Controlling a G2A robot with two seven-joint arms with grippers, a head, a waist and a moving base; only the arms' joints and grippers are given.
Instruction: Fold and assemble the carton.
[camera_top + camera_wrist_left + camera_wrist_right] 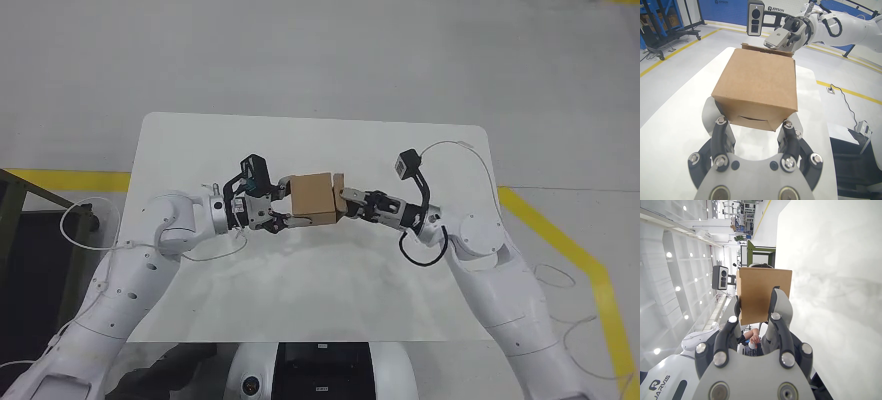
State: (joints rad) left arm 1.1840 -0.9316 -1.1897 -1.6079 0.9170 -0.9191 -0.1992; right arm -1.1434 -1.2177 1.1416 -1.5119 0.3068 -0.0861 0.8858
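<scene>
Clamping a finger against each side, the left gripper [750,114] holds the near end of the plain brown cardboard carton [757,79]. The left wrist view shows a curved slit [751,119] in that end. The right gripper [757,296] pinches the carton's far upright flap [751,48], over the middle of the white rectangular table [300,290].

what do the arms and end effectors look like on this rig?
Left arm and right arm: glossy white rounded shells. Left end effector and right end effector: grey metal plate, silver bolts, black linkages, two pale grey fingers. Black camera box on each wrist. Black cable loops at right wrist; thin white cable by left arm.
</scene>
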